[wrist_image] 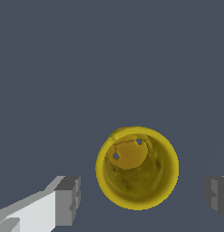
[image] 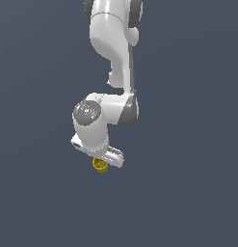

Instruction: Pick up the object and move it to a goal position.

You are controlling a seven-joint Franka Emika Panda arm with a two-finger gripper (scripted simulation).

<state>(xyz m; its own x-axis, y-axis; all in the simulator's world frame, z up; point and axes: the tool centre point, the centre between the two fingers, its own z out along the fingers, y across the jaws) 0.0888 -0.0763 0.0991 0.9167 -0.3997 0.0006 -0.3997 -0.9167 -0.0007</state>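
Observation:
The small mustard-yellow cup (wrist_image: 137, 167) stands upright on the dark floor with its hollow facing up. In the exterior view the cup (image: 100, 165) peeks out just under the white gripper hand. My gripper (wrist_image: 143, 195) is open, with one grey fingertip (wrist_image: 68, 200) on one side of the cup and the other fingertip (wrist_image: 216, 195) on the opposite side. Neither fingertip touches the cup. In the exterior view the fingers are hidden behind the hand (image: 97, 150).
The plain dark grey-blue floor (image: 188, 193) spreads all around. The white arm (image: 113, 53) rises above the cup. No other object shows.

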